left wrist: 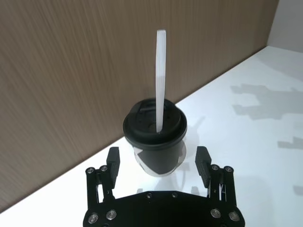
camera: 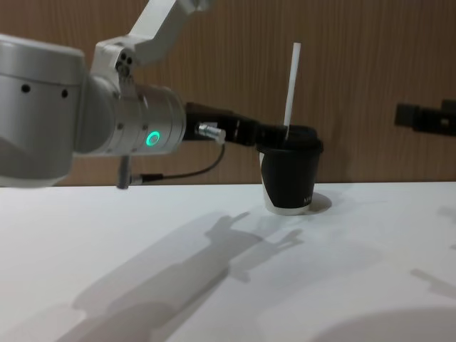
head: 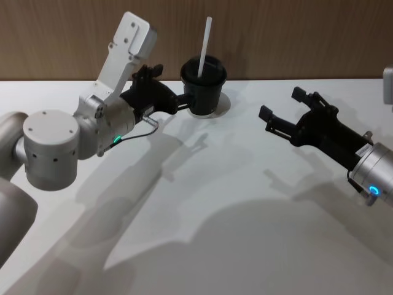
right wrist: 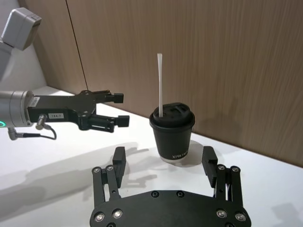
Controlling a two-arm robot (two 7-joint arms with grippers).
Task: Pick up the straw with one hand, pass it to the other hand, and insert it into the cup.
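Observation:
The black lidded cup [head: 204,86] [left wrist: 155,142] [right wrist: 173,135] [camera: 288,174] stands upright at the back of the white table, near the wooden wall. The white straw [head: 204,46] [left wrist: 161,80] [right wrist: 160,85] [camera: 291,82] sticks up through its lid, leaning slightly, with nothing holding it. My left gripper [head: 183,102] [left wrist: 158,156] [right wrist: 121,109] [camera: 267,133] is open just left of the cup, level with it and pointing at it, with a small gap between. Farther right, my right gripper [head: 281,104] [right wrist: 163,153] [camera: 420,116] hovers open and empty, also facing the cup.
The white table [head: 233,203] stretches wide in front of the cup, crossed by the arms' shadows. A brown wooden wall [head: 295,37] rises right behind the cup. The left arm's silver wrist [head: 101,126] hangs above the table's left side.

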